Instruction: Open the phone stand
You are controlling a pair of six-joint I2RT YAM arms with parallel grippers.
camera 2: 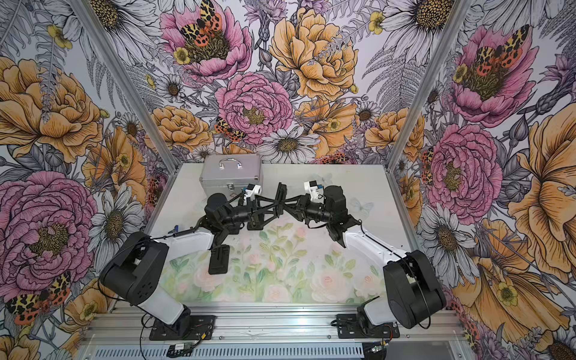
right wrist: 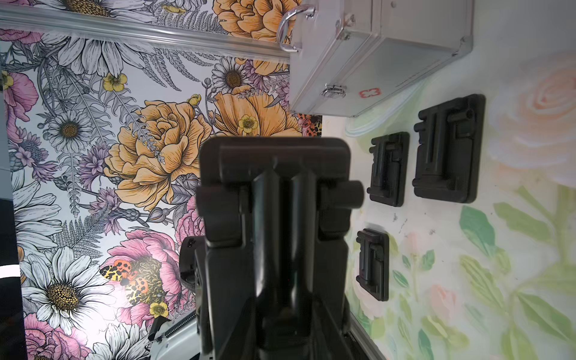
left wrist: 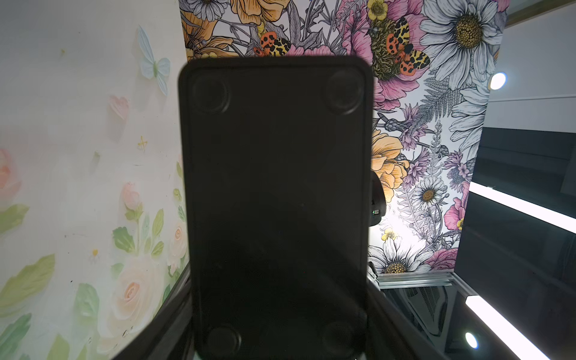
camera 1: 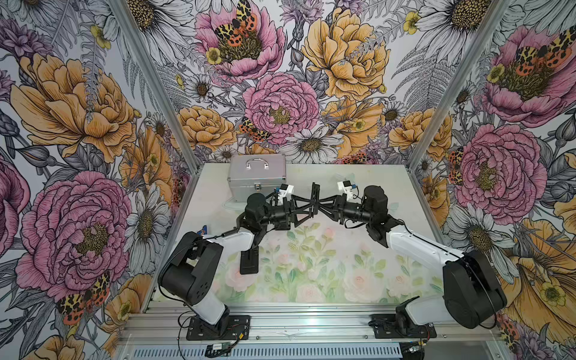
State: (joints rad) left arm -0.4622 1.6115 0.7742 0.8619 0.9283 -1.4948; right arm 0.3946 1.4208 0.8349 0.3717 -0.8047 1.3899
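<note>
The folded phone stand (camera 1: pixel 315 190) (camera 2: pixel 281 191) hung edge-on at mid-frame in both top views, long axis running up and down the frame, footed underside facing frame-left. The left gripper (camera 1: pixel 311 208) clamped its long edges; the right gripper (camera 1: pixel 323 208) pinched its hinged face.

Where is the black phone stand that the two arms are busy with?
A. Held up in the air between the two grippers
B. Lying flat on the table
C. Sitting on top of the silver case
A: in both top views the phone stand hangs above the table, between the left gripper and the right gripper.
</note>
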